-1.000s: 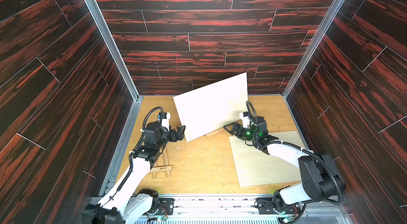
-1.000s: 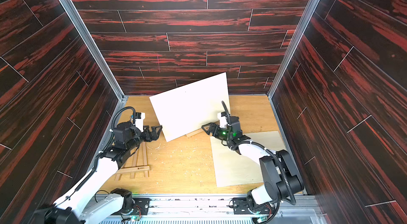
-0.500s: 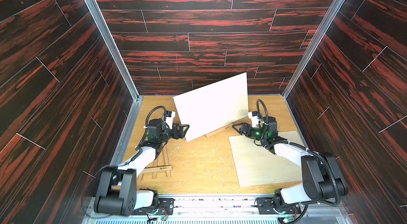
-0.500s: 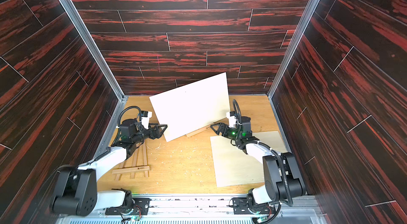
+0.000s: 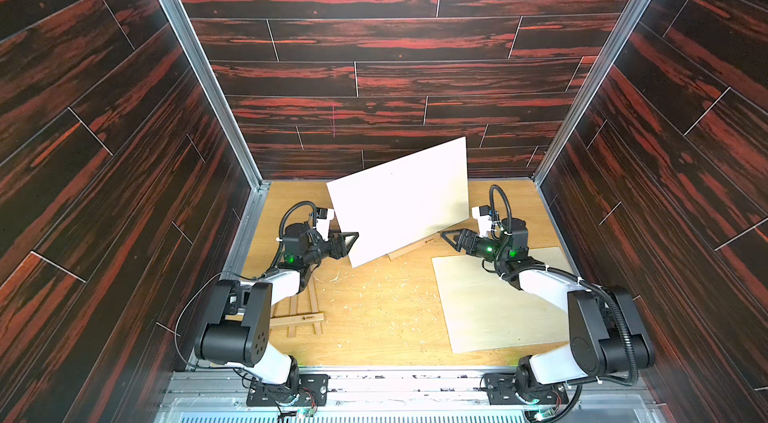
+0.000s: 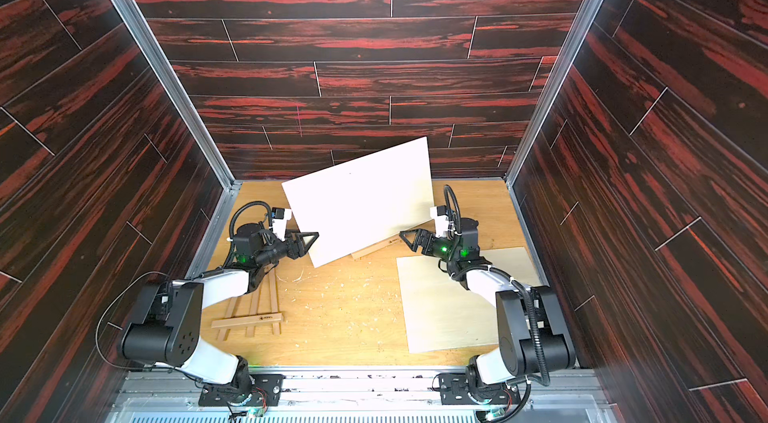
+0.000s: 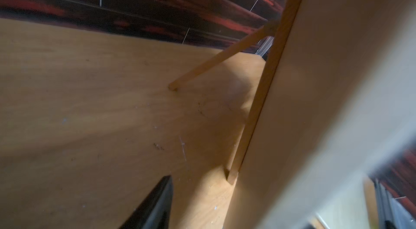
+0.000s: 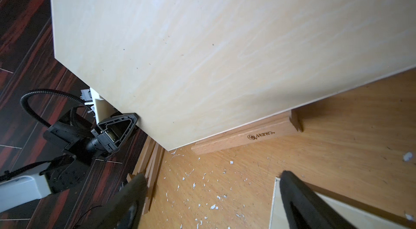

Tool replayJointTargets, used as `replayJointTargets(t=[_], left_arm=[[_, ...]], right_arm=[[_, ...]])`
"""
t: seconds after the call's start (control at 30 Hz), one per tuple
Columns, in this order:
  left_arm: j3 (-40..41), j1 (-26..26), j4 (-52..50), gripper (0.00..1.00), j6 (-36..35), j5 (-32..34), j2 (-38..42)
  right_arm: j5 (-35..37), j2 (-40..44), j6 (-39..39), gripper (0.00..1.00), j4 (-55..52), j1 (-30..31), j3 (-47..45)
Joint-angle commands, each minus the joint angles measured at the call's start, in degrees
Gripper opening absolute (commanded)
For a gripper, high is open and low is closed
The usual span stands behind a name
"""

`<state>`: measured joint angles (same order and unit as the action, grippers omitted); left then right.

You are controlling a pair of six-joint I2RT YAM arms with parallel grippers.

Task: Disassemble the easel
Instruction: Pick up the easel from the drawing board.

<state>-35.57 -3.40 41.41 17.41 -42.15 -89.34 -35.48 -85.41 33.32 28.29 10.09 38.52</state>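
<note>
From where I stand, the large pale rectangular plywood board (image 5: 405,200) is propped on the small light-wood tabletop easel (image 8: 247,136), near the back of the wooden table (image 5: 374,317). It leans back on the easel's uprights, and its bottom edge sits on the branded ledge.

The board's long axis runs across the table from 1 arm toward the other, with its left end set closer to the arm bases. Each short edge therefore faces a gripper.

The left gripper (image 5: 348,243) is right at the left short edge. 1 black finger lies against the front face in the right wrist view, and the edge seems to pass between the jaws. They stand part-way in, but I cannot tell whether they actually pinch the board.

The right gripper (image 5: 449,236) stands near the lower right corner, clear of the board. Its 2 fingers (image 8: 132,194) are spread wide with nothing between them.

So the left arm is the nearer 1. I judge the next move is lifting the board up off the ledge, and for that the right gripper would have to reach the right edge first.

A second pale board (image 5: 494,304) lies flat under the right arm, and a second, folded wooden easel (image 5: 297,317) lies flat beside the left arm.
</note>
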Motion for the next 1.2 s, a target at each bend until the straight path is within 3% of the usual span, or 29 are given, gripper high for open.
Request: replayJointTargets(t=[0.0,0.5,0.73,0.97,1.17], left_arm=[[-2.51,1.32,4.25,0.52,-0.4,-2.6,0.1],[-4.54,1.82,4.77,0.17,0.37,-7.17,-1.89],[-6.32,1.82,-2.24,0.01,-3.04,-9.86,-1.37],[-8.63,1.81,-12.22,0.0,-7.88,-13.01,-1.45],[-11.18,1.87,-21.62,0.0,-13.5,-13.39,-1.61]], right_arm=[[-1.66,-2.5,-1.66,0.95,1.53,-0.34,0.67],[-2.86,-8.56,1.7,0.95,8.54,-0.41,2.16],[-3.36,-12.09,5.24,0.95,14.87,-1.9,1.73],[-4.18,-21.07,13.08,0.99,28.22,-6.12,4.1],[0.12,-27.59,13.4,0.99,25.5,-6.13,11.85]])
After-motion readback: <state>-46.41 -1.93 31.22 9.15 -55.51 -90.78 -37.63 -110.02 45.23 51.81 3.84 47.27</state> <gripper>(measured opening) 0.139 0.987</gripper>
